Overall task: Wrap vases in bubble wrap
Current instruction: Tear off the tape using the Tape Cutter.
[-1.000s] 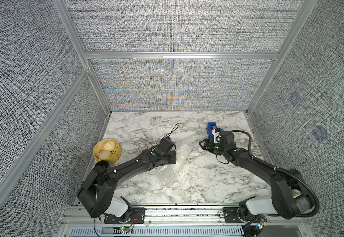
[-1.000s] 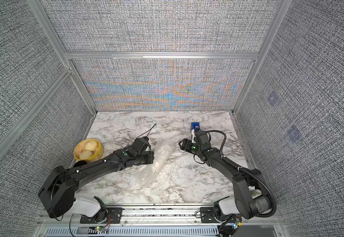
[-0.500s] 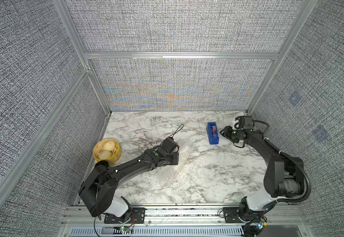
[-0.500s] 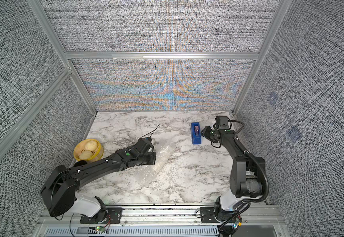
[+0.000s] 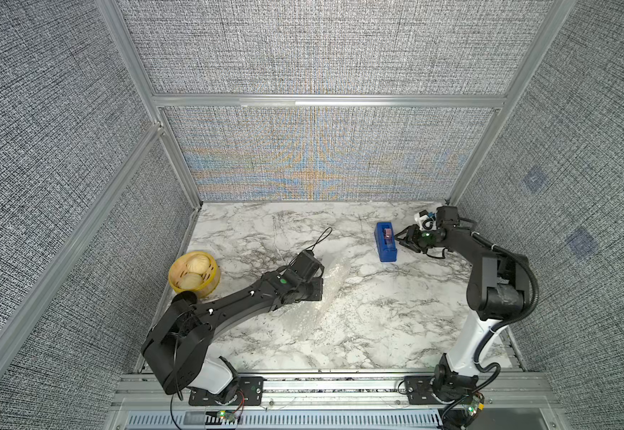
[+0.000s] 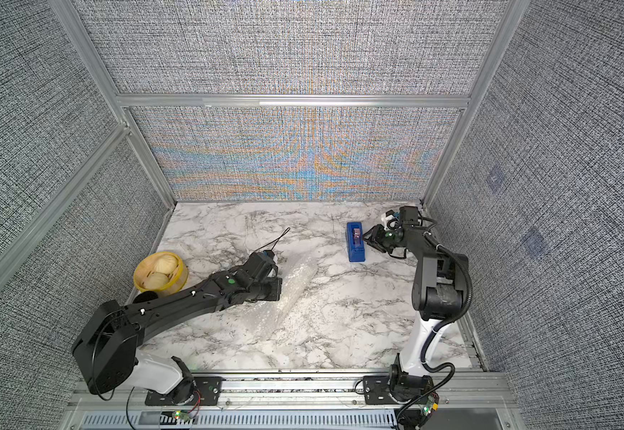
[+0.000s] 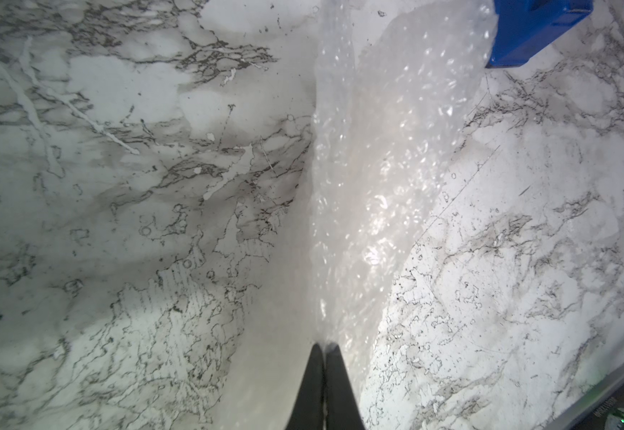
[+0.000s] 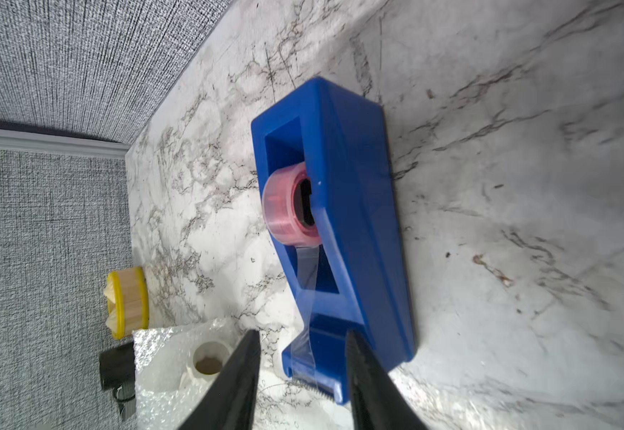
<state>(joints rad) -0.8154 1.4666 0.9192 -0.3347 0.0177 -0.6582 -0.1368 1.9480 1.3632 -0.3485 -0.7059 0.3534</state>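
Bubble wrap (image 7: 377,167) pinched in left pincer (image 7: 324,348); right pincer (image 8: 301,335) parted, beside tape dispenser (image 8: 359,204).

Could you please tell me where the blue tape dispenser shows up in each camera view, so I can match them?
In a top view: blue tape dispenser on the marble table, far right side.
In a top view: dispenser at the same place.
Left wrist: only a corner of the dispenser, at the frame's edge.
Right wrist: dispenser fills the middle.
Shared landmark: the bubble wrap, in all four views.
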